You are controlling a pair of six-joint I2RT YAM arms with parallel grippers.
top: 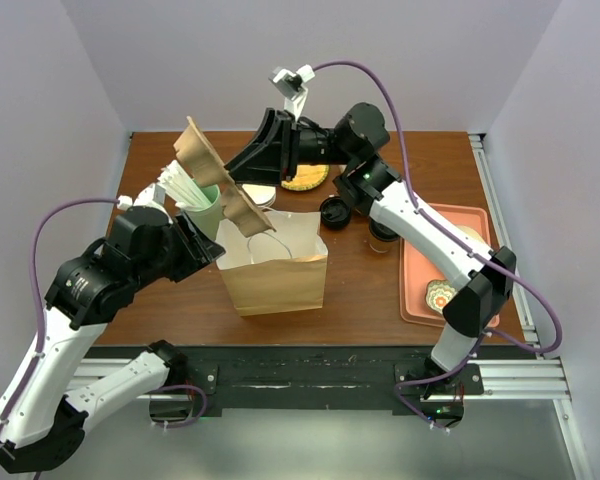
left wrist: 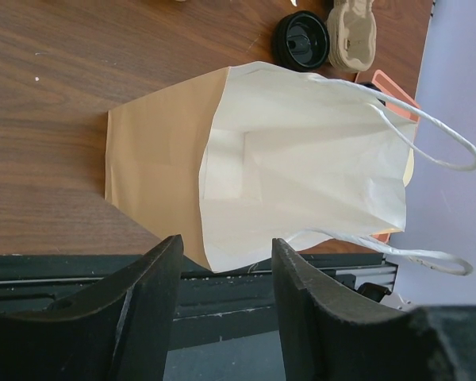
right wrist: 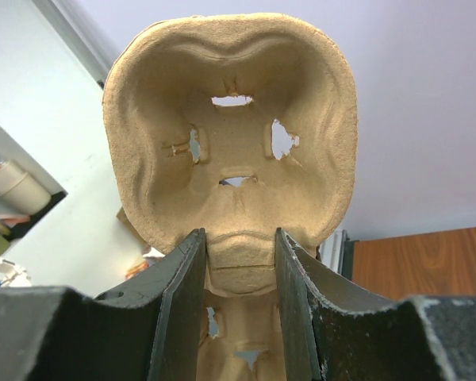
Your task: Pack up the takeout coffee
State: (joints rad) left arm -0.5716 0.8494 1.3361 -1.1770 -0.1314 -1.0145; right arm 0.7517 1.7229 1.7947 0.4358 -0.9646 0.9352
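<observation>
Your bag [top: 275, 265] stands front-centre on the table [top: 365, 295]. The cup carrier [top: 215, 175] hangs tilted over its rear-left rim. The cup of sticks [top: 202, 207] sits behind-left. To the right lie the loose lid [top: 335, 212], then the takeout coffee [top: 382, 237] just beside the tray [top: 420, 262].

Bright even light, soft faint shadows, top view sharp, wrist views softer up close

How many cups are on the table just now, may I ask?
2. The pale green cup stands behind the paper bag, at its left; the takeout coffee stands by the tray, partly under the right arm. More may be hidden.
</observation>
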